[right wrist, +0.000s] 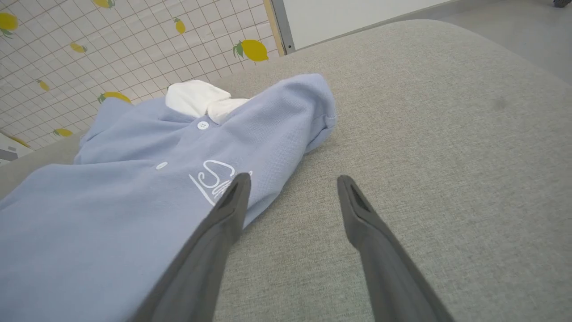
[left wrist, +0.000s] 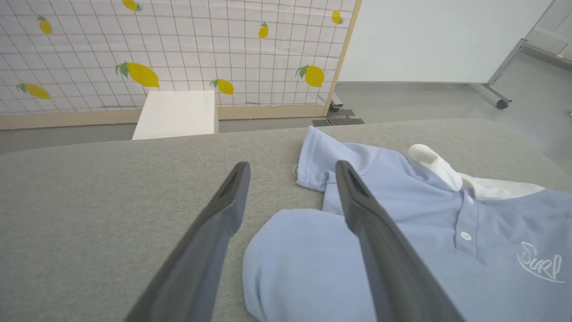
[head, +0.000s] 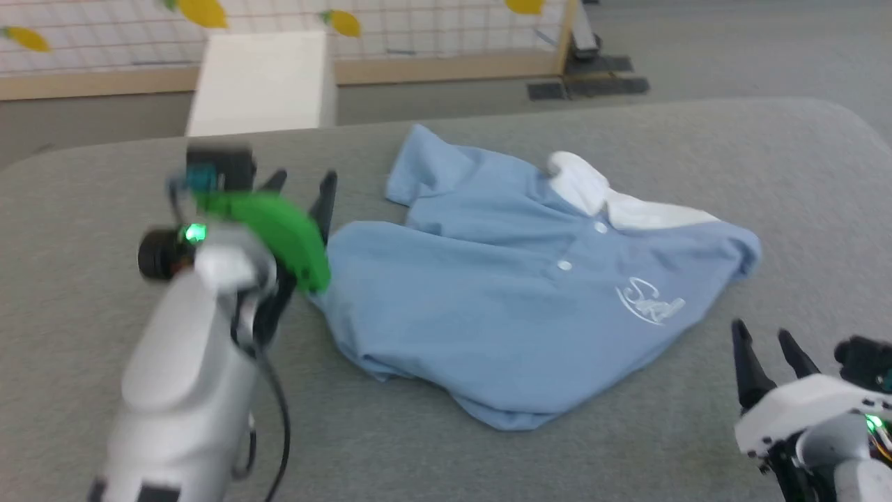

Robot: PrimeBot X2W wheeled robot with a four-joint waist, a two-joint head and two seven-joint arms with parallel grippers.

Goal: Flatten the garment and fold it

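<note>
garment: the garment [head: 516, 293] lies bunched in the middle of the surface [head: 446, 467], collar [head: 592, 188] far right, long way slanting to near left | left pincer [head: 304, 178]: spread wide, empty, right at its left edge, nearest | right pincer [head: 761, 333]: spread wide, empty, just off its near right side

The left end effector [head: 304, 178] has two long dark grey fingers [left wrist: 223, 214] that taper to thin tips, each with a shallow slot on its inner face. Behind them sit a bright green cover [head: 279, 230], a small green light [head: 195, 232], a black round knob [head: 157, 254] and a blurred dark block [head: 217, 169]. The forearm [head: 185, 376] is smooth pale grey, with a black cable [head: 282, 418] alongside. The right end effector [head: 761, 333] has matching fingers on a white housing [head: 801, 404].
</note>
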